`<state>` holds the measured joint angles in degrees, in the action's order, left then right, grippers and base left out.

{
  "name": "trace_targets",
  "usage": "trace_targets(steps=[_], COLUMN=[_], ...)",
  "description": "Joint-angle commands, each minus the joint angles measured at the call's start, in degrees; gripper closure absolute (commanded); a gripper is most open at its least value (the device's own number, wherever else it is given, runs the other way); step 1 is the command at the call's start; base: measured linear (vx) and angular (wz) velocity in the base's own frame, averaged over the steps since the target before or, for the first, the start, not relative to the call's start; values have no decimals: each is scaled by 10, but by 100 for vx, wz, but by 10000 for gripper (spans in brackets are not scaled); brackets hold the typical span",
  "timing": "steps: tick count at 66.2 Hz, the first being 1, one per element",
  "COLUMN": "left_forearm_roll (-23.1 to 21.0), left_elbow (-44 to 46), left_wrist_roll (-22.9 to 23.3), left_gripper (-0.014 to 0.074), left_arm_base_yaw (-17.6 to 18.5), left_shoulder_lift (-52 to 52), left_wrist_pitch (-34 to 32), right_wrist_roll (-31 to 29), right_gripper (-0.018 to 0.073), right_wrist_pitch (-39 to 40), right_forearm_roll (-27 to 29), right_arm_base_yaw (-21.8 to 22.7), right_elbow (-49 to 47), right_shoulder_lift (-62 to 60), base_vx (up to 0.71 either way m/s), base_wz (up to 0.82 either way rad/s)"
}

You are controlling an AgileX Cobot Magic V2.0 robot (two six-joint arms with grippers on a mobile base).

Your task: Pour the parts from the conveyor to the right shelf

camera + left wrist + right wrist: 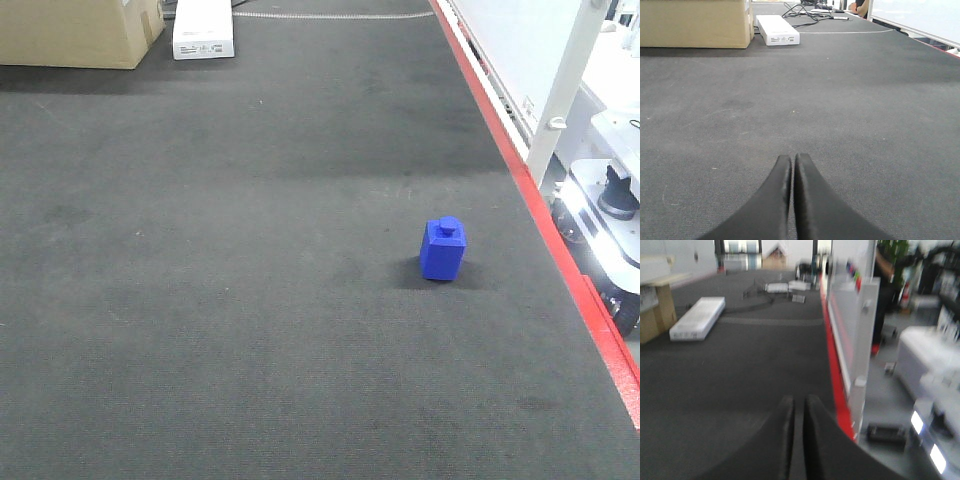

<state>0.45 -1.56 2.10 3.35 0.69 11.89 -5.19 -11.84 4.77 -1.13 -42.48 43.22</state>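
Dark red-edged conveyor bears one blue block and a cardboard box; left gripper and right gripper clenched.

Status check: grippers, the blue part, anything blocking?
Left gripper shut, empty. Right gripper shut, empty. Blue block on conveyor near red strip, untouched. Cardboard box, white box far off.

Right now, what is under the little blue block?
The blue block stands on the dark grey conveyor belt, near its red edge strip. The patch of belt right beneath it is covered, so nothing there can be seen.
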Motion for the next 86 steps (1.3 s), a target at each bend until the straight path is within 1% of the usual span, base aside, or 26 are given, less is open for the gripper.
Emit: trace_targets(steps=[1, 5, 8, 12, 18, 20, 23, 30, 35, 39, 43, 47, 50, 56, 58, 63, 69, 72, 79, 86], left_forearm_roll=[-5, -5, -5, -5, -5, -5, -5, -5, -5, -5, -5, -5, -5, -5, -5, -5, -5, -5, -5, -5], left_elbow=[11, 11, 11, 11, 11, 11, 11, 11, 11, 11, 11, 11, 11, 11, 11, 11, 11, 11, 11, 11], left_wrist_roll=[5, 5, 5, 5, 5, 5, 5, 5, 5, 5, 5, 5, 5, 5, 5, 5, 5, 5, 5, 5], left_gripper=[603, 603, 603, 603, 603, 603, 603, 603, 603, 603, 603, 603, 603, 603, 603, 603, 603, 603, 603, 603], left_arm_base_yaw=[3, 3, 3, 3, 3, 3, 3, 3, 3, 3, 3, 3, 3, 3, 3, 3, 3, 3, 3, 3], left_shoulder_lift=[7, 7, 7, 7, 7, 7, 7, 7, 7, 7, 7, 7, 7, 7, 7, 7, 7, 7, 7, 7], left_wrist_pitch=[-41, -41, -41, -41, -41, -41, -41, -41, -41, -41, -41, -41, -41, -41, -41, -41, -41, -41, -41, -41], right_wrist_roll=[-6, -8, -9, -10, -25, -36, -35, -36, -47, -72, -83, -76, -57, 33, 60, 103, 118, 120, 116, 110], right_gripper=[364, 242, 125, 5, -124, -146, -170, -164, -158, -150, -145, -141, -141, -134, -131, -126, -123, -119, -114, -110], right_wrist_pitch=[30, 30, 35, 51, 80, 95, 113, 118, 89, 65, 27, -25, -62, -168, -207, -288, -367, -416, -501, -566], right_forearm_roll=[41, 48, 45, 36, 19, 16, 22, 23, 12, 2, 1, 8, 15, 20, 6, -23, -39, -42, -48, -48], right_arm_base_yaw=[0, 0, 0, 0, 0, 0, 0, 0, -7, -29, -61, -88, -102, -106, -106, -106, -106, -106, -106, -106], right_elbow=[-44, -55, -57, -56, -55, -55, -55, -58, -72, -90, -119, -156, -185, -264, -294, -360, -440, -480, -560, -623], right_shoulder_lift=[71, 119, 147, 177, 213, 221, 235, 249, 254, 260, 275, 298, 322, 374, 395, 441, 492, 519, 576, 632], base_vx=[0, 0, 0, 0, 0, 0, 0, 0, 0, 0, 0, 0, 0, 0, 0, 0, 0, 0, 0, 0], base_wz=[0, 0, 0, 0, 0, 0, 0, 0, 0, 0, 0, 0, 0, 0, 0, 0, 0, 0, 0, 0])
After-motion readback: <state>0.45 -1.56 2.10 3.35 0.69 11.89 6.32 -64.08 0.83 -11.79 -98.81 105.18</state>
